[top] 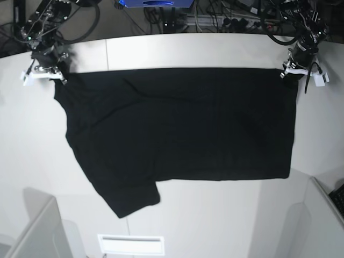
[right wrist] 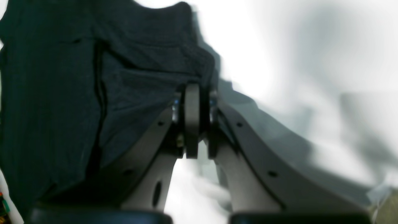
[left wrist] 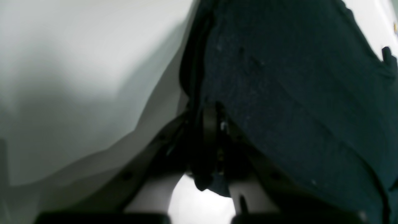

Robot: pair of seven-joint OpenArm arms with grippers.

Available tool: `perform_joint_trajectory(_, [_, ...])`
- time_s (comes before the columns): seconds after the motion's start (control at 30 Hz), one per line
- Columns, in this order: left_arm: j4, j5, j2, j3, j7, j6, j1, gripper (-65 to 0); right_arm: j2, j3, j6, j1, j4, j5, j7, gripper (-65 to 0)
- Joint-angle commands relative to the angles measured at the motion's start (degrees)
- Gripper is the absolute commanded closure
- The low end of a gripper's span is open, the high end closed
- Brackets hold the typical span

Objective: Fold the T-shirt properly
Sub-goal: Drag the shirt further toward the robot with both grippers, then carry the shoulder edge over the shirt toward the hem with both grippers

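The black T-shirt (top: 183, 123) is spread wide over the white table (top: 215, 215), plain side showing, with one short sleeve (top: 131, 196) pointing toward the near left. Its far edge runs taut and straight between my two grippers. My left gripper (top: 293, 71) pinches the far right corner, and in the left wrist view its fingers (left wrist: 211, 124) are shut on the dark T-shirt (left wrist: 295, 93). At the far left corner my right gripper (top: 54, 76) holds the cloth, and in the right wrist view the right gripper (right wrist: 192, 102) is shut on the edge of the T-shirt (right wrist: 62, 93).
Cables and equipment (top: 215, 19) crowd the space behind the table's far edge. A grey panel (top: 32, 231) rises at the near left corner and another grey panel (top: 322, 215) at the near right. A white slotted plate (top: 130, 244) lies near the front edge.
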Motion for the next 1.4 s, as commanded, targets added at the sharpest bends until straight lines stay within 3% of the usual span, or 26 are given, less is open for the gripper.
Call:
perform_joint_trajectory(0.0, [0.80, 3.49, -0.18, -0.23, 2.33, 1.87, 1.59, 0.0, 0.57, 0.25, 0.05, -0.59, 1.79, 0.45, 1.45, 0.0])
perform_joint_trajectory(0.43, [3.44, 3.49, -0.18, -0.23, 2.33, 1.87, 9.50, 0.0, -3.03, 0.25, 0.05, -11.31, 9.44, 0.45, 1.45, 0.0])
perform_joint_trajectory(0.83, [3.53, 3.49, -0.18, -0.23, 2.33, 1.87, 12.41, 0.0, -3.03, 0.07, 0.05, -14.30, 14.01, 0.45, 1.45, 0.0])
perform_joint_trajectory(1.0, [10.47, 3.49, -0.27, -0.40, 2.33, 1.87, 15.13, 0.0, -3.03, 0.34, 0.05, -14.39, 15.68, 0.45, 1.36, 0.0])
perform_joint_trajectory(1.03, [12.05, 3.49, -0.27, -0.49, 2.33, 1.87, 15.48, -7.4, -3.12, 0.42, 0.05, -14.57, 15.95, 0.45, 0.75, 0.0])
perform_joint_trajectory(1.13, [14.60, 3.49, -0.18, -0.75, 2.33, 1.87, 15.75, -30.9, -3.21, 0.51, 0.05, -14.39, 16.91, 0.54, -1.54, -24.5])
perform_joint_trajectory(1.2, [15.57, 3.49, -0.18, -0.75, 2.33, 1.87, 15.66, -40.8, -4.00, 0.60, 0.05, -14.57, 17.26, 0.98, -1.63, -32.9])
perform_joint_trajectory(1.27, [16.01, 3.49, -0.18, -0.84, 2.33, 1.87, 15.48, -45.3, -4.35, 2.45, 0.05, -14.57, 18.14, 2.29, -2.07, -31.2])
perform_joint_trajectory(1.37, [17.33, 3.49, -0.27, -1.63, 2.33, 1.87, 15.40, -46.6, -4.44, 4.12, 0.05, -14.65, 20.61, 4.05, -2.07, -26.0])
